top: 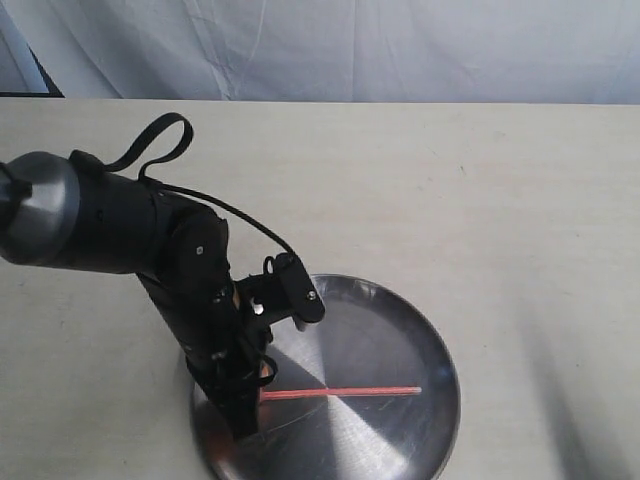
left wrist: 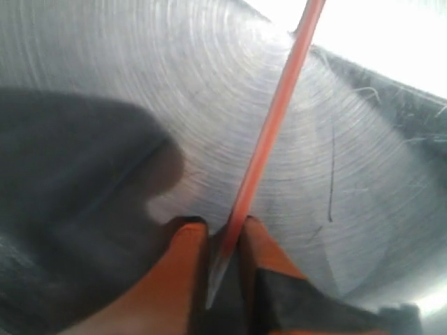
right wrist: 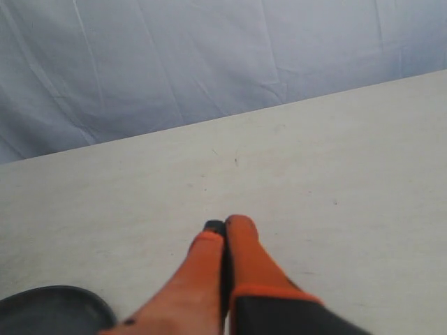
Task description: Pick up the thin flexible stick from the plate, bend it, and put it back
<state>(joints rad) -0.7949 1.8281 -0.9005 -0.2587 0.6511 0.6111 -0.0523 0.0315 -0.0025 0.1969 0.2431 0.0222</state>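
Observation:
The stick (top: 340, 392) is a thin orange-red strand reaching straight across the middle of the round steel plate (top: 400, 330). My left gripper (top: 252, 385) is down over the plate's left side, closing on the stick's pale left end. In the left wrist view the stick (left wrist: 269, 132) runs from between the orange fingers (left wrist: 269, 248) out over the plate (left wrist: 140, 63) toward its rim. My left gripper (left wrist: 225, 234) is about to pinch it near the fingertips. My right gripper (right wrist: 225, 225) is shut on nothing above bare table and does not show in the exterior view.
The plate sits at the front edge of a pale table (top: 480, 200), with a white cloth backdrop (top: 350, 50) behind. The left arm's black body and cable (top: 160, 140) lean over the plate's left rim. A dark rounded object (right wrist: 42, 307) shows in a corner of the right wrist view.

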